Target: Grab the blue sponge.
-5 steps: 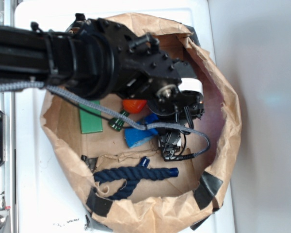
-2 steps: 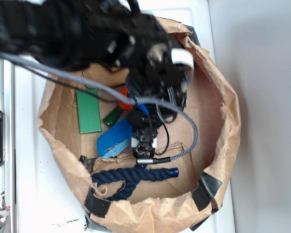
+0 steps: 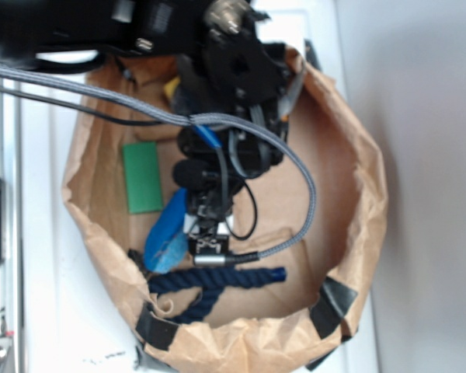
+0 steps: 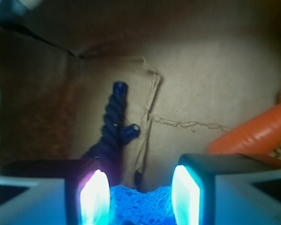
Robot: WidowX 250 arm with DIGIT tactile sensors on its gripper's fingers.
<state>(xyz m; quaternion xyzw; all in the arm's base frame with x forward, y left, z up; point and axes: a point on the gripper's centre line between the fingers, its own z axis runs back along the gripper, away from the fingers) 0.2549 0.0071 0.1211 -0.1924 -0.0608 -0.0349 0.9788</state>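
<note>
Wrist view: you see the blue sponge (image 4: 140, 205) pinched between the two glowing pads (image 4: 94, 196), so the claw reads as clamped on it. In the exterior view the gripper (image 3: 204, 233) hangs over the brown paper bag (image 3: 357, 194), and the sponge now droops as a folded flap at its left, and a second ago it was already in the gripper, moving along with it. It looks lifted clear, though blur makes that uncertain, so the grab seems essentially made; you'd want to hold the squeeze since the sponge is soft. The navy rope (image 3: 217, 281) lies just below, the green block (image 3: 143, 177) to the left, an orange carrot (image 4: 253, 136) nearby. The bag sits on a white table (image 3: 54, 311).
</note>
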